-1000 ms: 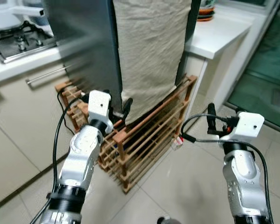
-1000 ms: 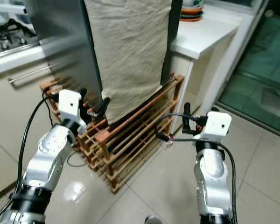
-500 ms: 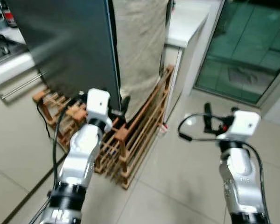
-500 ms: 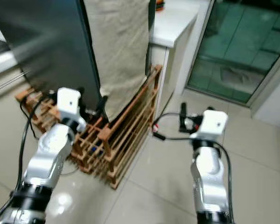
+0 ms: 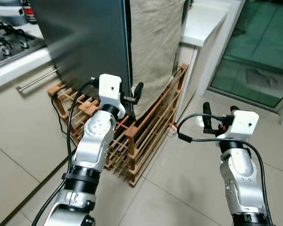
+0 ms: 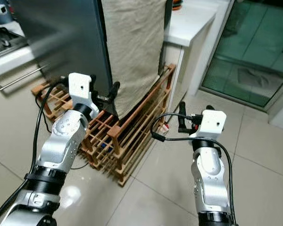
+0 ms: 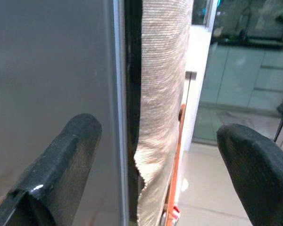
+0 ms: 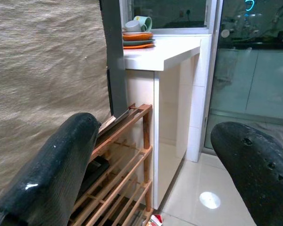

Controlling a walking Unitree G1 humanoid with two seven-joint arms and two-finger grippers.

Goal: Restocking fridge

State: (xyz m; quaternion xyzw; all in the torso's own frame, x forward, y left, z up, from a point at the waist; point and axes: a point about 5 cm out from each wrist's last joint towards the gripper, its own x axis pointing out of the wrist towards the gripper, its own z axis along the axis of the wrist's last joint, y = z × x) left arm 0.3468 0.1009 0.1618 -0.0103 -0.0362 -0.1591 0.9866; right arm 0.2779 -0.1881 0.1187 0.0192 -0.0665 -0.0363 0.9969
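The fridge has a dark grey door (image 5: 85, 42), and a beige cloth (image 5: 155, 42) hangs down the face next to it. It stands on a low wooden slatted rack (image 5: 148, 136). My left gripper (image 5: 127, 96) is open at the door's lower corner. In the left wrist view its fingers (image 7: 66, 160) stand either side of the door edge (image 7: 120, 108) and the dark gap beside the cloth (image 7: 162, 94). My right gripper (image 5: 220, 110) is open and empty, held over the tiled floor right of the rack, facing the rack (image 8: 127, 136).
A white counter (image 5: 203, 21) right of the fridge carries stacked orange plates and cups (image 8: 137, 36). A gas hob (image 5: 9, 40) and a cabinet handle (image 5: 37, 80) are at the left. A glass door (image 5: 259, 47) closes the right side. A small packet (image 5: 172, 133) lies on the floor.
The head view has swung and tilted, so the whole scene has shifted. Both grippers stay open, the left one still at the fridge door's lower corner, the right one still over the floor.
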